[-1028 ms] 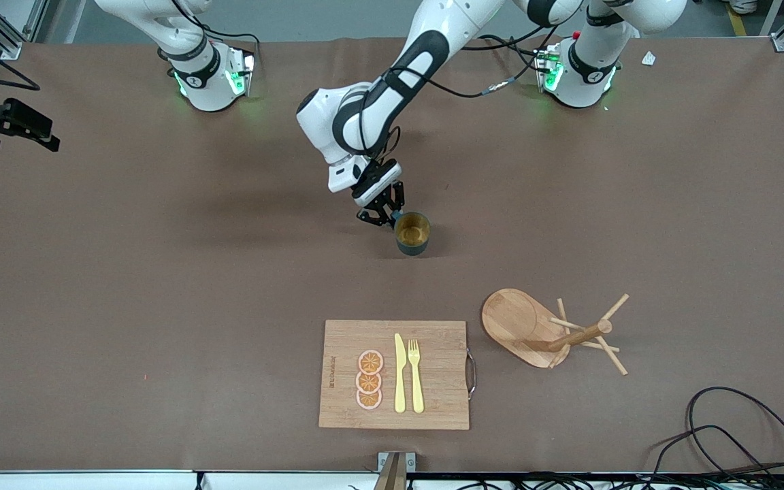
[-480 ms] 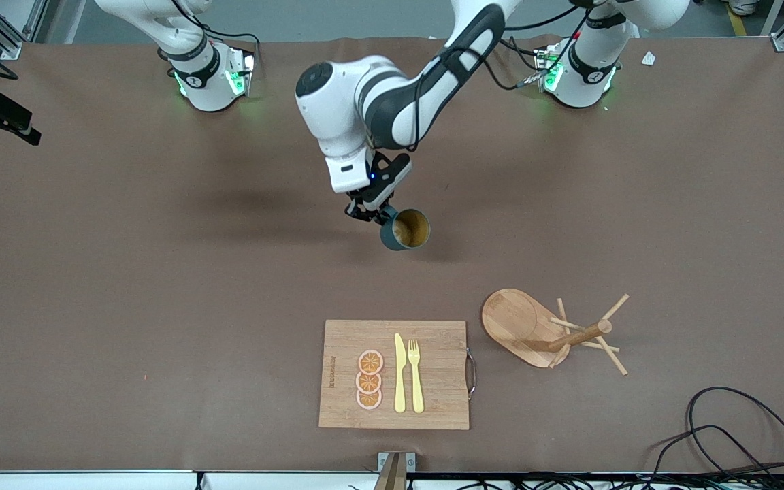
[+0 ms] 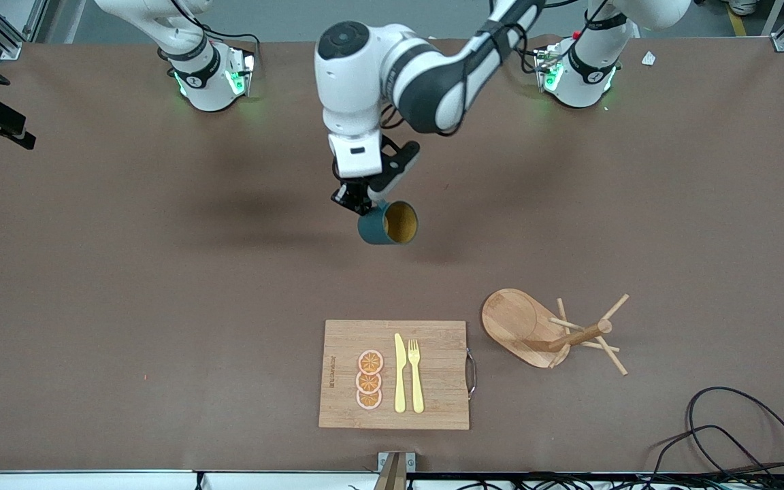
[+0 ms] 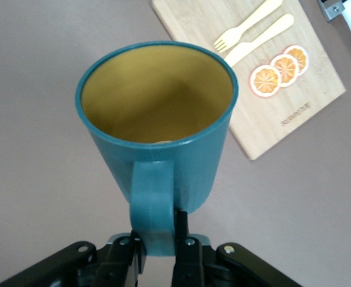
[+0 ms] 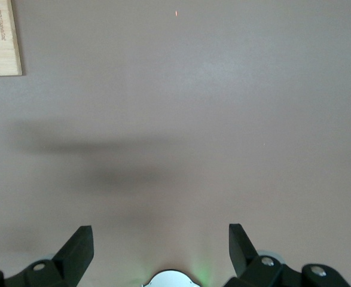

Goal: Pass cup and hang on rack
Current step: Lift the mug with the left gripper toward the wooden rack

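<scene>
Brown table (image 3: 160, 286) carries the rack (image 3: 555, 333), standing upright at about four o'clock from my load. My left gripper (image 3: 359, 201) pinches the cup (image 3: 386, 223) by its handle over mid-table, mouth tipped toward the rack. My right gripper (image 5: 161, 239) waits wide, holding nothing.

cup (image 3: 387, 223) now airborne, tipped sideways
</scene>
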Motion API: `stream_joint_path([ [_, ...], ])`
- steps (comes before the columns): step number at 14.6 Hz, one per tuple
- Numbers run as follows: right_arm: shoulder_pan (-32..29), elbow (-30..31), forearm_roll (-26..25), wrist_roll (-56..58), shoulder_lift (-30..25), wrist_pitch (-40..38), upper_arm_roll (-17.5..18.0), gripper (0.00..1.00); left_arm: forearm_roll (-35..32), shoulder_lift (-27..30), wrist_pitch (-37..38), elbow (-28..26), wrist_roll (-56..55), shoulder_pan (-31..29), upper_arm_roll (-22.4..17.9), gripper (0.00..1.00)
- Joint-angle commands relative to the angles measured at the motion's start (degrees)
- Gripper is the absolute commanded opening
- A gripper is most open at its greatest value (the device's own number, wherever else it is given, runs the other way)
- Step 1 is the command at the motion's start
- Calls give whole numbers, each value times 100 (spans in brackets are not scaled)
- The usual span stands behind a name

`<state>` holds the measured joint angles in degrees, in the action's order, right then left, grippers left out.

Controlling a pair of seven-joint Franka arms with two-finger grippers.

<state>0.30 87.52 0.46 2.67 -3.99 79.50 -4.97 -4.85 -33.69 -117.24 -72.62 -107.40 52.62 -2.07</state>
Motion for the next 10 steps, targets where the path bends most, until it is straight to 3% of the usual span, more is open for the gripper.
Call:
stream_joint_path([
  [1, 41, -86, 24, -21, 21, -119, -4, 100, 789, 187, -369, -147, 700, -462, 31, 0],
  [5, 14, 370, 24, -21, -180, 144, -13, 100, 1932, 327, -449, -147, 1729, -1112, 31, 0],
  [10, 14, 415, 24, -21, -216, 145, -13, 100, 3654, 503, -563, -165, 3126, -1869, 22, 0],
])
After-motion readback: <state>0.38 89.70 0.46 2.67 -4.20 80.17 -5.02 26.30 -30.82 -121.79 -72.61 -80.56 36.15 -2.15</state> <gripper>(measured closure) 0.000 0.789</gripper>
